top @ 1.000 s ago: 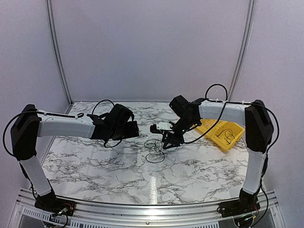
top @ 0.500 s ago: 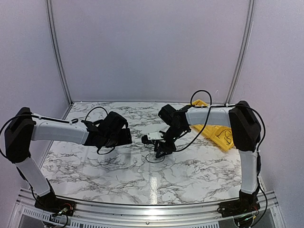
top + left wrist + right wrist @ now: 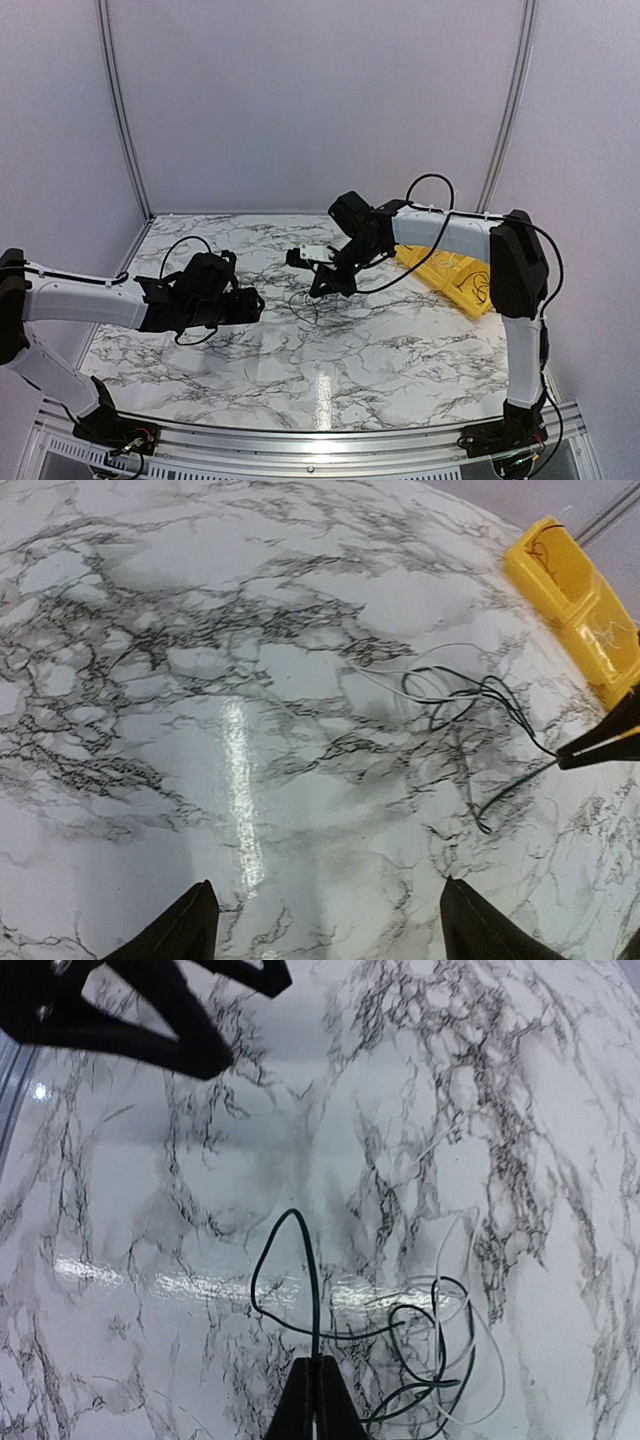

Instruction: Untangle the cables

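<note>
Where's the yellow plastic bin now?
Top view: the yellow plastic bin sits far right on the marble table, by the right arm, right of the thin black cables.

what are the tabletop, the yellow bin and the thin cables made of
tabletop: looks like glossy marble-patterned laminate or film, possibly stone. It is white with grey veins and reflects a bright streak of light.
yellow bin: probably moulded plastic, going by its even saturated colour and smooth walls.
cables: thin wire in a smooth, likely plastic jacket, some black and some pale. They curl in loose loops.

No text or labels can be read.
</note>
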Robot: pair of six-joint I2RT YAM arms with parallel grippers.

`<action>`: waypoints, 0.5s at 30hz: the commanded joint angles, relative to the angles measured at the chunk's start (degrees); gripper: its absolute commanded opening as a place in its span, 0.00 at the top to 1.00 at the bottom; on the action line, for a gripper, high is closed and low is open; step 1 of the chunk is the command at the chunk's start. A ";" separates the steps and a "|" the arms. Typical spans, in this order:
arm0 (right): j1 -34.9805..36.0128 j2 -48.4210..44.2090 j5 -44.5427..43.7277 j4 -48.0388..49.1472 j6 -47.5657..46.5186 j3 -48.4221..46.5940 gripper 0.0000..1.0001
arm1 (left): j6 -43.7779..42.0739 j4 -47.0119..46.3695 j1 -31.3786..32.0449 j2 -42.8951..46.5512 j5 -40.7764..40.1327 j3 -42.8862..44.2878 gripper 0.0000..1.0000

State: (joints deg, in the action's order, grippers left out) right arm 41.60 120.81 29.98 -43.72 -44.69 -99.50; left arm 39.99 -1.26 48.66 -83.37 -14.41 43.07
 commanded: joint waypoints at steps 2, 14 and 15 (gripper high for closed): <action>0.01 -3.95 4.56 -0.90 7.14 -6.07 1.00 | -7.19 -15.73 1.18 3.10 4.45 -0.45 0.20; -0.62 -4.36 6.75 1.72 14.43 -10.31 1.00 | -9.12 -19.84 1.37 -7.10 3.68 7.95 0.37; -0.62 -4.81 7.07 1.71 14.65 -10.49 1.00 | -8.87 -19.91 1.28 -8.18 2.34 8.56 0.40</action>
State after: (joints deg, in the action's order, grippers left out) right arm 41.23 118.08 34.83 -42.87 -32.88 -106.48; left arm 32.23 -19.20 49.95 -87.72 -9.98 49.12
